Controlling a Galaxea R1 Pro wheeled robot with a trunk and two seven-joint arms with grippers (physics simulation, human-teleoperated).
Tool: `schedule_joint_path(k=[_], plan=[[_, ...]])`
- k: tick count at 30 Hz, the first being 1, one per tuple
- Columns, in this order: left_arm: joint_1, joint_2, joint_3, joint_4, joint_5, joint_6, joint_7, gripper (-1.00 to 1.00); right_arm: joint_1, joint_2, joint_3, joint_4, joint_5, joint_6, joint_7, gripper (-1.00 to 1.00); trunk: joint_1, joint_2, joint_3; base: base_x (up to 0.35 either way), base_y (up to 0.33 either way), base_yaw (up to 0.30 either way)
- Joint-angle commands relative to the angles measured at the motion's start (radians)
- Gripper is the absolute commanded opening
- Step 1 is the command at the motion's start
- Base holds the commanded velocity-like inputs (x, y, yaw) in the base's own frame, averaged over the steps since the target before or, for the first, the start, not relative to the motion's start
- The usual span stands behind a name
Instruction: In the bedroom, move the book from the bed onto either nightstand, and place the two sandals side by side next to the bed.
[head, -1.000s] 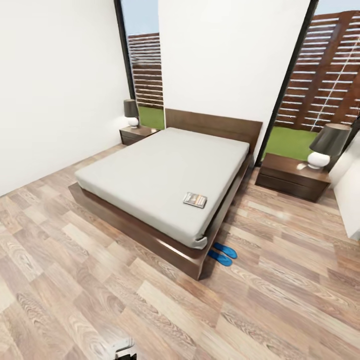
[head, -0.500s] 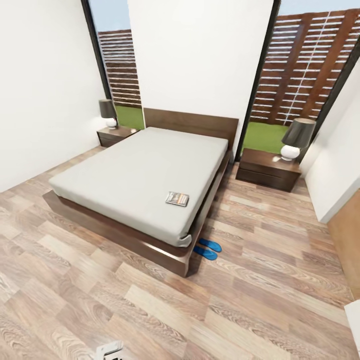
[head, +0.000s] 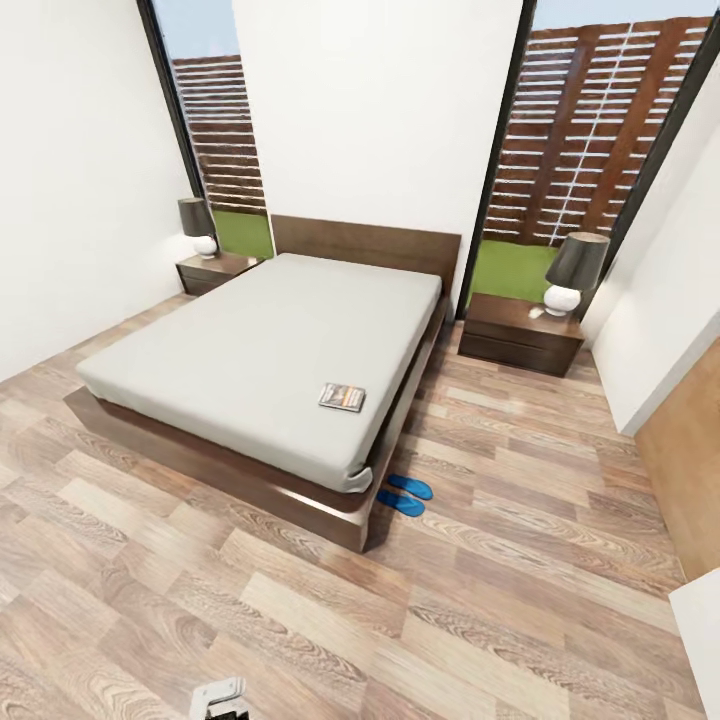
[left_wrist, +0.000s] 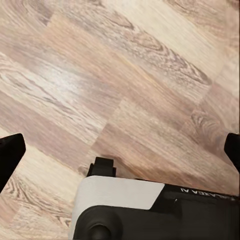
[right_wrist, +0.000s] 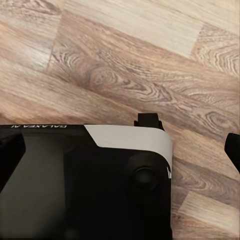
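The bed (head: 270, 350), a dark-brown frame with a light-grey mattress, fills the middle of the bedroom in the head view. The book (head: 342, 397) lies flat on the mattress near its near right corner. The two blue sandals (head: 405, 495) lie close together on the floor beside that corner of the bed. One nightstand (head: 215, 268) stands at the bed's far left and another nightstand (head: 520, 335) at its far right. My left gripper (left_wrist: 120, 150) and right gripper (right_wrist: 120, 150) hang open over the plank floor, far from all of these, holding nothing.
A dark-shaded lamp (head: 197, 225) stands on the left nightstand and another lamp (head: 575, 270) on the right one. A white wall and wooden panel (head: 690, 470) close the right side. Open plank floor (head: 500, 600) lies between me and the bed.
The whole picture has shifted leftward as my camera moved; the right nightstand and right wall now show more fully. Book, sandals and bed have not moved.
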Motion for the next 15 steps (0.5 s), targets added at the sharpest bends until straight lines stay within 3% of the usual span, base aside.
schedule_joint_path(k=[1, 5, 7, 8, 9, 12, 13, 14, 15], plan=[[-0.003, -0.004, -0.011, -0.006, 0.007, 0.002, -0.009, 1.0, -0.002, -0.002, -0.009, 0.003, 0.01, 0.005, 0.005, 1.0, 0.0, -0.001, -0.001, 0.0, 0.0, -0.004], [-0.008, -0.006, -0.014, -0.024, 0.006, 0.013, -0.012, 1.0, -0.003, -0.002, -0.009, -0.002, 0.011, 0.027, 0.006, 1.0, 0.0, -0.001, -0.001, 0.0, 0.0, -0.003], [-0.038, 0.001, -0.016, -0.088, 0.006, 0.095, -0.001, 1.0, -0.011, -0.003, -0.009, -0.049, 0.012, 0.085, 0.003, 1.0, 0.0, -0.001, -0.001, 0.0, 0.0, -0.002], [-0.08, 0.01, -0.017, -0.176, 0.005, 0.166, 0.01, 1.0, -0.035, -0.004, -0.008, -0.136, 0.014, 0.166, -0.001, 1.0, 0.0, -0.001, -0.001, 0.0, 0.0, 0.0], [-0.114, 0.013, -0.018, -0.216, 0.005, 0.193, 0.015, 1.0, -0.059, -0.005, -0.007, -0.19, 0.016, 0.197, -0.003, 1.0, 0.0, -0.001, -0.001, 0.0, 0.0, 0.0], [-0.155, 0.016, -0.019, -0.238, 0.005, 0.211, 0.018, 1.0, -0.092, -0.005, -0.006, -0.225, 0.018, 0.216, -0.005, 1.0, 0.0, -0.001, -0.001, 0.0, 0.0, 0.0], [-0.235, 0.02, -0.018, -0.218, 0.005, 0.226, 0.02, 1.0, -0.179, -0.005, -0.005, -0.233, 0.02, 0.245, -0.009, 1.0, 0.0, -0.001, -0.001, 0.0, 0.0, 0.0], [-0.261, 0.022, -0.018, -0.202, 0.005, 0.235, 0.021, 1.0, -0.212, -0.005, -0.004, -0.229, 0.02, 0.271, -0.015, 1.0, 0.0, -0.001, -0.001, 0.0, 0.0, 0.0], [-0.308, 0.024, -0.017, -0.172, 0.003, 0.283, 0.03, 1.0, -0.273, -0.006, -0.004, -0.222, 0.02, 0.344, -0.032, 1.0, 0.0, -0.001, -0.001, 0.0, 0.0, 0.0]])
